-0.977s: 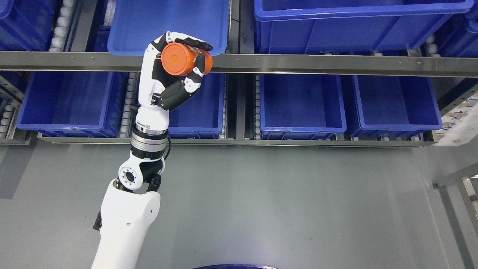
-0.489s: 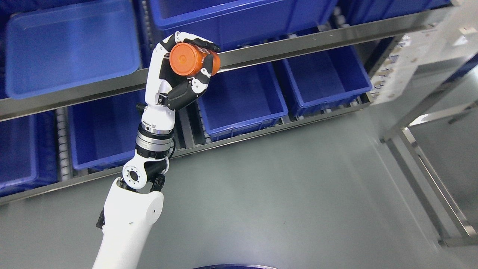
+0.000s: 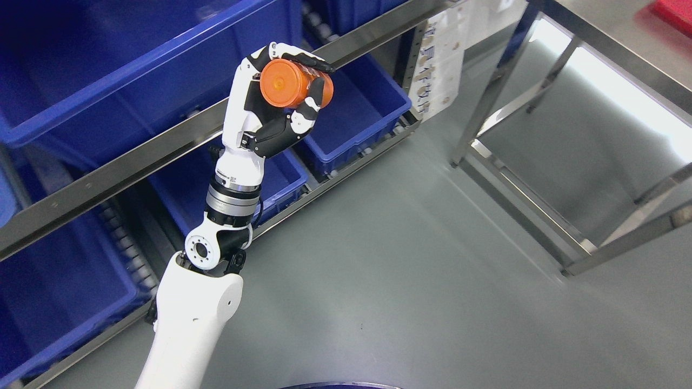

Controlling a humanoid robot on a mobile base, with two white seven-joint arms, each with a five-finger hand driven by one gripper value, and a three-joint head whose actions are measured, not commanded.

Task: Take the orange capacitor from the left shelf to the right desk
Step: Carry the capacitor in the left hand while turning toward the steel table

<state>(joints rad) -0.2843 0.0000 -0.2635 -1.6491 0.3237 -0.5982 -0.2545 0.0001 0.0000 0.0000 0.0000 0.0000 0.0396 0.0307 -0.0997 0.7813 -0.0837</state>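
Observation:
My left hand [image 3: 294, 86] is raised in the upper middle of the head view, its fingers curled around the orange capacitor [image 3: 289, 85]. The capacitor is a short orange cylinder with its round end facing the camera. Behind the hand runs the steel rail of the shelf [image 3: 135, 162], with blue bins [image 3: 108, 65] above and below it. The steel desk [image 3: 605, 54] shows at the upper right, well apart from the hand. My right arm does not show.
A paper sheet [image 3: 443, 65] hangs on the shelf's end post. The desk's legs and lower rails [image 3: 519, 200] cross the floor at right. Grey floor [image 3: 405, 302] spreads across the lower middle. A red object [image 3: 676, 11] lies at the desk's top right corner.
The whole picture has swung: the shelf slid left and tilted and the desk came into view at right, so the camera turned. The hand keeps its hold on the capacitor.

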